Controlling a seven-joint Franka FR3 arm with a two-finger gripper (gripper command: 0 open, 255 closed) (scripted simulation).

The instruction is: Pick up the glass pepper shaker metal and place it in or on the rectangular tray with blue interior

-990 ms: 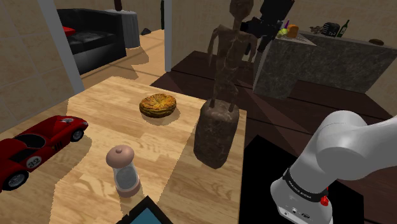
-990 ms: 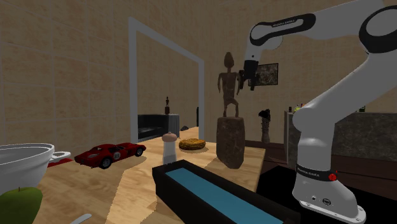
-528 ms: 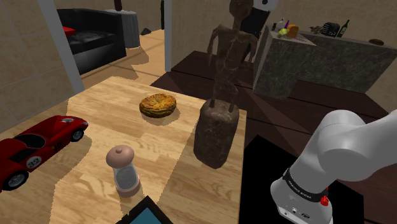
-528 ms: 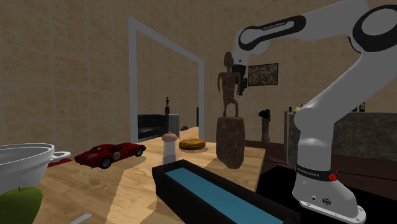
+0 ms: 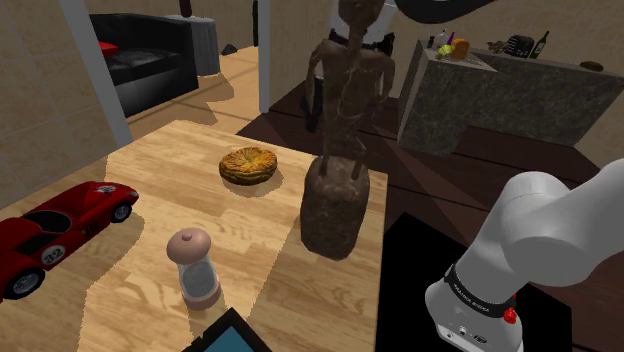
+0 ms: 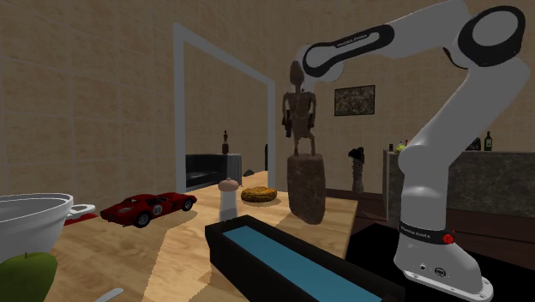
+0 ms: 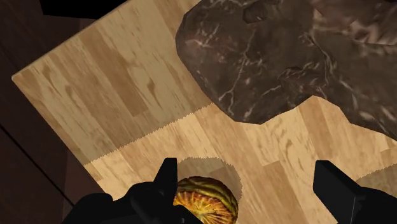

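Tray (image 6: 227, 253): black outer walls, blue interior. It is seen lying on the table (image 5: 170, 180) at the near edge in the second exterior view. Only the blue floor is seen along the visible part. The near end is cut off by the picture edge. In the shoulder view only one corner is caught at the bottom edge.

Bowl (image 6: 30, 219): white, at the second exterior view's left and cut off by the edge. Its inside is hidden by its wall. A green apple (image 6: 21, 273) is seen in front of it, also cut off; whether the two touch cannot be told.

Shaker (image 5: 194, 265): upright on the table, with a rounded tan cap over a paler body. It is placed between the red car (image 5: 55, 225) and the tray corner and touches neither. It is well apart from the gripper.

Gripper (image 7: 245, 164): in the wrist view the fingers (image 7: 167, 181) are spread wide and nothing is held. The table is seen between them. The pie (image 5: 249, 163) is partly covered by one finger. The dark statue (image 5: 335, 200) is seen beyond.

In the shoulder view the hand is masked by the statue's head. The arm (image 6: 446, 146) is cut off at the top edge. The items on the grey counter (image 5: 500, 95) are too small to identify.
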